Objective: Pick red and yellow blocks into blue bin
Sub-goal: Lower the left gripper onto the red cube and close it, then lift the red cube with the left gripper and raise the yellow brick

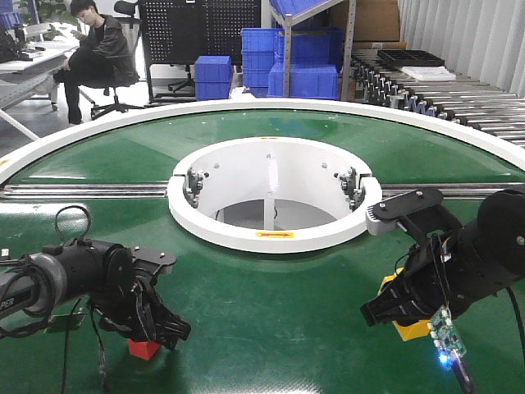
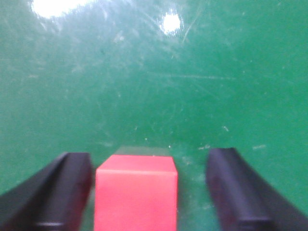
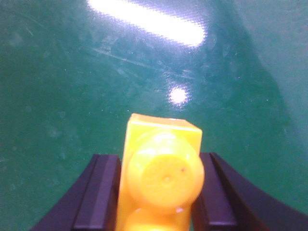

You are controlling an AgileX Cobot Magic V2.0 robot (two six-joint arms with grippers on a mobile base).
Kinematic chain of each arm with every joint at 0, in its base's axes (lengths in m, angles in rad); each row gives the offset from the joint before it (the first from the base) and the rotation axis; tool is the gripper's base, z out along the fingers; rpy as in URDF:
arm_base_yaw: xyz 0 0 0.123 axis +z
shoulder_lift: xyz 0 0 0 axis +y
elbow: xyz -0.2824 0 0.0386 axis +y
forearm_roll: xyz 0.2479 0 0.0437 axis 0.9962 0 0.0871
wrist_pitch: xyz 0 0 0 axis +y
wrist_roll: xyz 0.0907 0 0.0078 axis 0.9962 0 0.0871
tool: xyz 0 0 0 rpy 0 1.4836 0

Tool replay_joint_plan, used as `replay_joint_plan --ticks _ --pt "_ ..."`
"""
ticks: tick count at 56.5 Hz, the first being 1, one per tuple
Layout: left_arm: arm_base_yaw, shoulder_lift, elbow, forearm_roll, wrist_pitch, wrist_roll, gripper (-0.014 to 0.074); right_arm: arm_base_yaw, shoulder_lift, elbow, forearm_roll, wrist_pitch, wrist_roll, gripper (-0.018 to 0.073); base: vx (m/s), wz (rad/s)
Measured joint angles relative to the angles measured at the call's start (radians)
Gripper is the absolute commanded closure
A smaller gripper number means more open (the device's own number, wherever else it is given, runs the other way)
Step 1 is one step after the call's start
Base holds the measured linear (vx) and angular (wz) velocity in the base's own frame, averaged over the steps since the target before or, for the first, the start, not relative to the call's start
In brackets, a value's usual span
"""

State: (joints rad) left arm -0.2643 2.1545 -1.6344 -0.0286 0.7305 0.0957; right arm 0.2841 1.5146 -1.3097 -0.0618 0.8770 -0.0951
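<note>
The red cube (image 1: 144,349) sits on the green table near the front left. My left gripper (image 1: 156,332) straddles it. In the left wrist view the red cube (image 2: 135,192) lies between the fingers of the open left gripper (image 2: 149,166); the left finger (image 2: 57,192) is close to it and the right finger (image 2: 236,192) stands apart. At the front right, my right gripper (image 1: 392,312) holds the yellow brick (image 1: 413,327). In the right wrist view the right gripper (image 3: 159,166) is shut on the yellow brick (image 3: 161,159), studs facing the camera. The blue bin is out of view.
A white ring (image 1: 271,238) with a round opening fills the middle of the green table (image 1: 279,328), with metal rails either side. Straight-walled blue crates (image 1: 303,70) stand behind, a roller conveyor (image 1: 459,98) lies at the back right, and a seated person (image 1: 94,49) is at the back left.
</note>
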Motion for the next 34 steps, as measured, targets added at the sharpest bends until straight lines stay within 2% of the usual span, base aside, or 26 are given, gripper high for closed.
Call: replay_joint_plan --ticks 6,16,24,34 --pt "0.0 0.0 0.0 0.0 0.002 0.0 0.0227 0.0 0.0 0.0 0.0 0.0 0.0 0.0287 0.0 0.0" --pt "0.0 0.0 -0.016 0.0 0.034 0.0 0.0325 0.0 0.0 0.0 0.0 0.0 0.0 0.0287 0.0 0.0" --pt "0.0 -0.044 -0.03 0.0 0.082 0.0 0.0343 0.0 0.0 0.0 0.0 0.0 0.0 0.0287 0.0 0.0" --pt "0.0 -0.227 0.005 -0.001 0.098 -0.01 0.0343 0.0 0.0 0.0 0.0 0.0 0.0 0.0287 0.0 0.0"
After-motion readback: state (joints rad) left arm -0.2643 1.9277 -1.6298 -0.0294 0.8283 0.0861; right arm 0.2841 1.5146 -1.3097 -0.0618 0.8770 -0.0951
